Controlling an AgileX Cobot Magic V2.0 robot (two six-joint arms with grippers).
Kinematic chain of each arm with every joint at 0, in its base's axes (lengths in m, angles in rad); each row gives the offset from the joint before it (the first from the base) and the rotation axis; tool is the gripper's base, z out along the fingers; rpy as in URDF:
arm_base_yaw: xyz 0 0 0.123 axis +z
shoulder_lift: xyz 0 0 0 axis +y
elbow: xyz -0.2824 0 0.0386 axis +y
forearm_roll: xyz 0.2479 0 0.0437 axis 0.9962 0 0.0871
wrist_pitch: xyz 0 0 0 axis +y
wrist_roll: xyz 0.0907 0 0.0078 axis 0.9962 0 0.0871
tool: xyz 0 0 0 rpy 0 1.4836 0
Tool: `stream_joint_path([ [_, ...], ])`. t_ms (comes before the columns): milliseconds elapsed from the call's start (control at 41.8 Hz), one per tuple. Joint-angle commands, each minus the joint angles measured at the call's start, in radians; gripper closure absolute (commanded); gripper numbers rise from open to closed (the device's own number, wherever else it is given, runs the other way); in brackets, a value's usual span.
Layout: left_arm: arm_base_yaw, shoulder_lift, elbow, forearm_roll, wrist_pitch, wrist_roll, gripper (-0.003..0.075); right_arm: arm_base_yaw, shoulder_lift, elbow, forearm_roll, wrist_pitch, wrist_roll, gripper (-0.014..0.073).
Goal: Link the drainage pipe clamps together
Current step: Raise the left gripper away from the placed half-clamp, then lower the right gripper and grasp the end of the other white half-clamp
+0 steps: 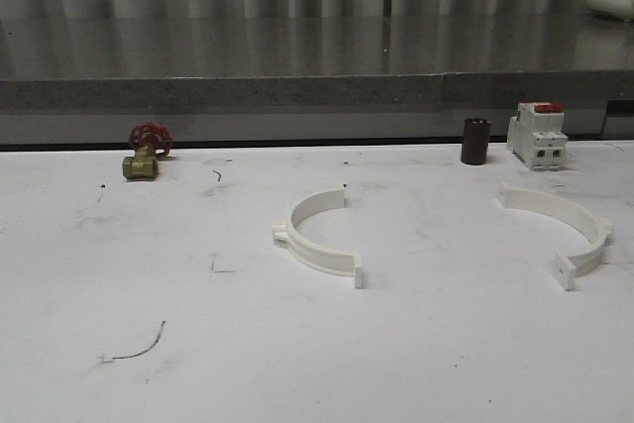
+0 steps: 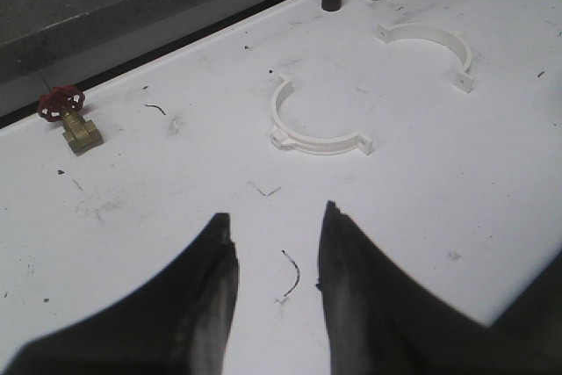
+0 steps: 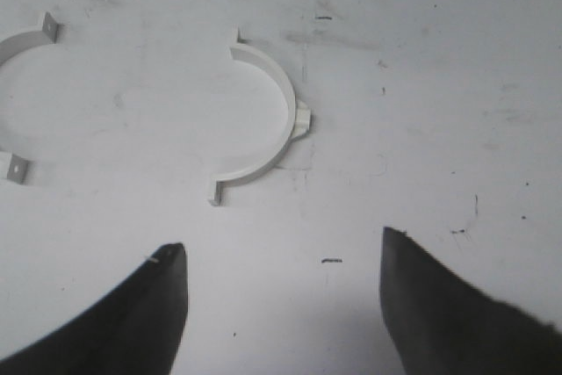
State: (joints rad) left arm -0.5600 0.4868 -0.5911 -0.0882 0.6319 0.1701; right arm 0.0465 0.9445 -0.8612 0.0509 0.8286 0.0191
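Observation:
Two white half-ring drainage pipe clamps lie apart on the white table [image 1: 297,344]. One clamp [image 1: 319,254] is at the middle, its open side facing right. The other clamp [image 1: 555,207] lies near the right edge, its open side turned toward the first. In the left wrist view my left gripper [image 2: 277,217] hovers open over bare table, well short of the middle clamp [image 2: 316,141] and the further clamp [image 2: 426,31]. My right gripper [image 3: 283,241] is open, wider, with nothing between its fingers, a short way from the right clamp [image 3: 288,103]. The middle clamp [image 3: 22,39] is cut by that view's edge.
A brass valve with a red handwheel [image 1: 146,154] sits at the back left. A dark cylinder [image 1: 475,141] and a white breaker with a red top [image 1: 537,134] stand at the back right. A raised grey ledge [image 1: 248,91] runs behind the table.

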Motion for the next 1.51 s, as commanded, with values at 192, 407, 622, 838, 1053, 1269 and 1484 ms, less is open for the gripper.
stream_joint_path([
  [192, 0.000, 0.002, -0.027, -0.013, -0.075, -0.002, 0.0580, -0.006, 0.145, -0.221, 0.034, 0.165, -0.009, 0.0102],
  [407, 0.000, 0.002, -0.027, -0.013, -0.075, -0.002, 0.0626, -0.006, 0.266, -0.309, 0.070, 0.238, -0.009, 0.0102],
  [622, 0.000, 0.002, -0.027, -0.013, -0.075, -0.002, 0.0666, -0.006, 0.391, -0.313, 0.068, 0.182, -0.019, 0.0102],
  [838, 0.000, 0.002, -0.027, -0.013, -0.075, -0.002, 0.0711, -0.006, 0.550, -0.313, 0.032, 0.040, -0.019, 0.0102],
  [1053, 0.000, 0.002, -0.027, -0.013, -0.075, -0.002, 0.0741, -0.007, 0.723, -0.369, -0.013, -0.027, -0.019, 0.0102],
  [1269, 0.000, 0.002, -0.027, -0.013, -0.075, -0.002, 0.0741, -0.010, 0.850, -0.432, -0.021, -0.029, -0.019, 0.0102],
  [1484, 0.000, 0.002, -0.027, -0.013, -0.075, -0.002, 0.0741, -0.029, 0.918, -0.464, -0.010, -0.041, 0.013, 0.0102],
])
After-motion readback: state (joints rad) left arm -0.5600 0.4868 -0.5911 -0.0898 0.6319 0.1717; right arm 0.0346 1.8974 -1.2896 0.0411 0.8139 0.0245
